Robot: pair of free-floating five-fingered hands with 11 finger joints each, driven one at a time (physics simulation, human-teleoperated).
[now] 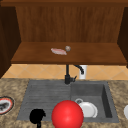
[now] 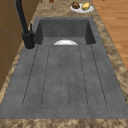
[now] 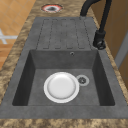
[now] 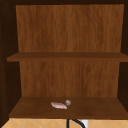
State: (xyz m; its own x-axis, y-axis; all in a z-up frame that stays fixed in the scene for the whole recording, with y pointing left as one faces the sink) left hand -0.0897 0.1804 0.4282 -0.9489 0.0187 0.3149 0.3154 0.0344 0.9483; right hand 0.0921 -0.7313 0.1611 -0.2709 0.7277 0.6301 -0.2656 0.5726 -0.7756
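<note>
A black hand hangs low at the front left, before the sink's ribbed drainboard; as the hand at the picture's left it is my left hand, and it is a dark blob. Right beside it floats a big red ball, apart from the hand. Behind the ball a white plate lies flat in the sink basin, next to the drain. The same plate appears in the right side view, and its edge in the left side view.
A black faucet stands behind the sink, with a white upright strip by it. A red-rimmed plate sits on the left counter; a plate with food on the right. The cabinet shelf holds a pink piece and a small grey ball.
</note>
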